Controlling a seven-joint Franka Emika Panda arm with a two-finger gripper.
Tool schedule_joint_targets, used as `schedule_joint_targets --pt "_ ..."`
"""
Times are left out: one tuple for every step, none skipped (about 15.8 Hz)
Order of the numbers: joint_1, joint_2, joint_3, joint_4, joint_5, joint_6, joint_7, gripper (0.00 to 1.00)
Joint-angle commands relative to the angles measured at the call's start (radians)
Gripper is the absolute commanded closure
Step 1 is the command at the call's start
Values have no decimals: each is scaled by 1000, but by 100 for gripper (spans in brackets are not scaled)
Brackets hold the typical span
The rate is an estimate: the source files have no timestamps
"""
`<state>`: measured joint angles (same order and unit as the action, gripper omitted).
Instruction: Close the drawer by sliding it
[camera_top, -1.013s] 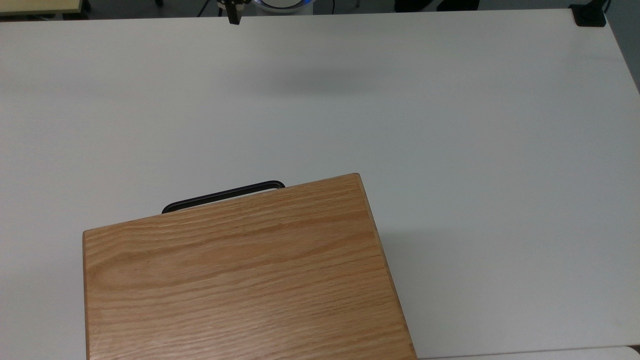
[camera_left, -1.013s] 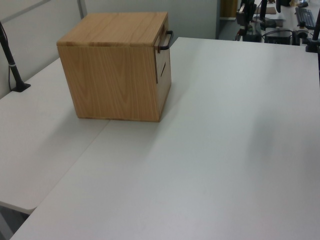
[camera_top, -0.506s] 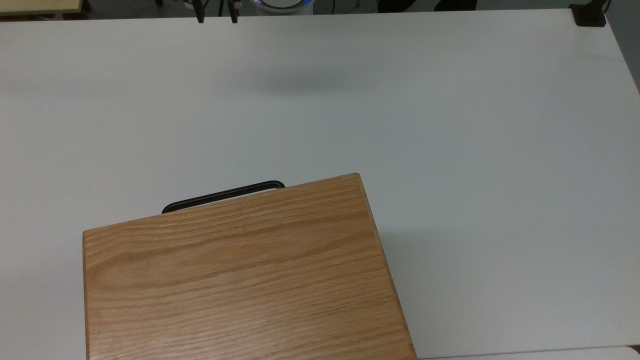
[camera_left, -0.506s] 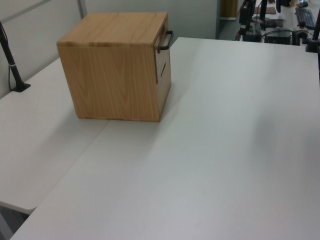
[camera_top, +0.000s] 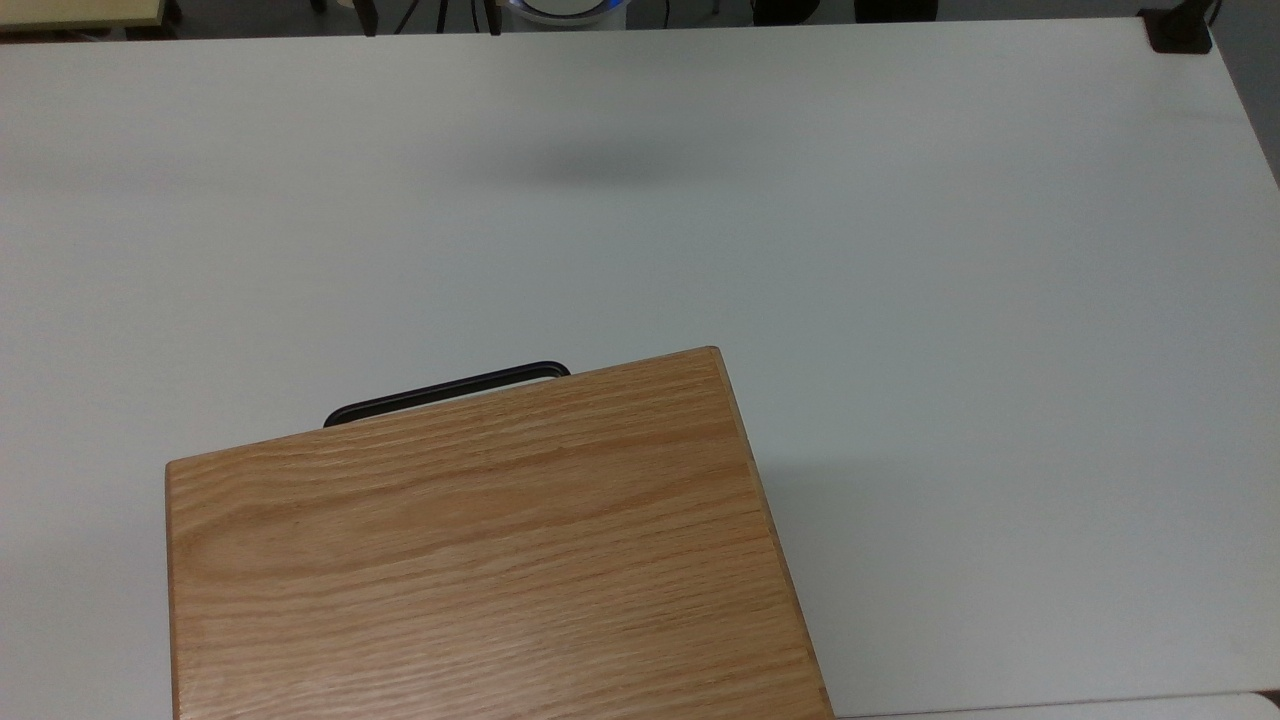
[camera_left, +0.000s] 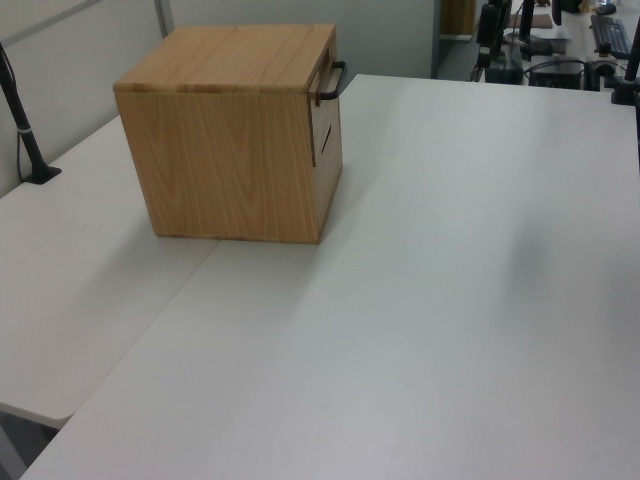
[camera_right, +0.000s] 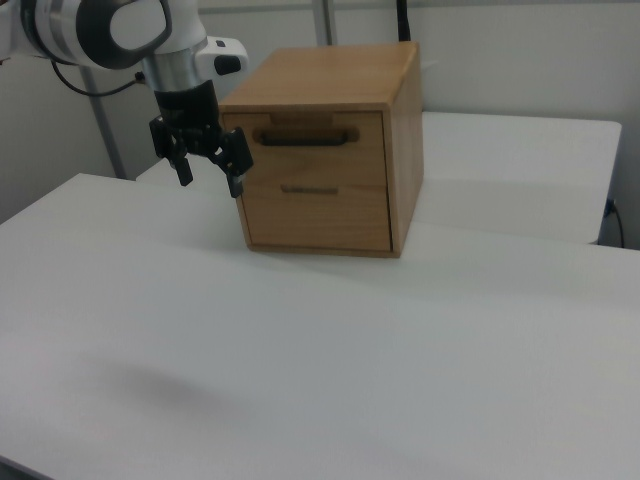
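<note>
My gripper (camera_right: 210, 172) is hanging in the air with its fingers spread apart and nothing between them, off to the right view's left of the cabinet (camera_right: 330, 150). The drawer (camera_right: 315, 135) sits flush in the top of the cabinet front, black handle (camera_right: 305, 137) sticking out, on the white table (camera_right: 300, 340)

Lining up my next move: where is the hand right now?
In the right view, the hand hangs open above the table, off the cabinet's left front corner, left of the drawer handle.
</note>
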<state>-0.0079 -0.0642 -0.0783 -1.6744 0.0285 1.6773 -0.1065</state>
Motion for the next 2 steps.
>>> schedule_joint_targets --pt "-3 -11 2 -14 2 29 -15 0" --pt "-1 -11 2 -14 -1 27 -19 0"
